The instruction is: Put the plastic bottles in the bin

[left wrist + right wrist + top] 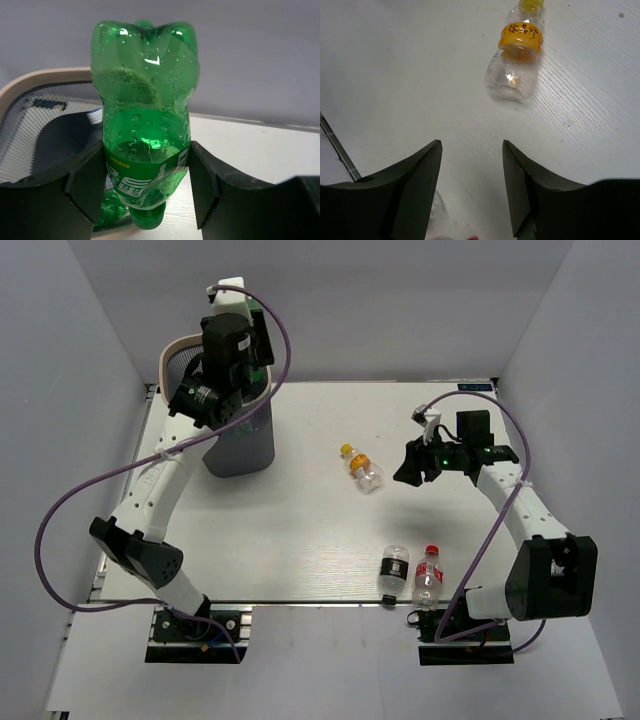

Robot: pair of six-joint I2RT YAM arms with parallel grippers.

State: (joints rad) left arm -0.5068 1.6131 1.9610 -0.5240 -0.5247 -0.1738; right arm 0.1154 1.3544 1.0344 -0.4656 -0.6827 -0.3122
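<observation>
My left gripper (145, 175) is shut on a green plastic bottle (145, 100), held cap down, with the fingers pressing the labelled part. It hangs beside the pale rim of the dark perforated bin (40, 77); from above, the left gripper (235, 340) is over the bin (240, 445). My right gripper (472, 145) stands open and empty above the table, short of a clear bottle with an orange label and yellow cap (517, 55). That bottle (362, 468) lies mid-table, left of the right gripper (415, 465).
Two more clear bottles lie near the front edge: one with a black label (393, 570) and one with a red cap (428, 578). White walls close in the table on three sides. A purple cable loops off each arm.
</observation>
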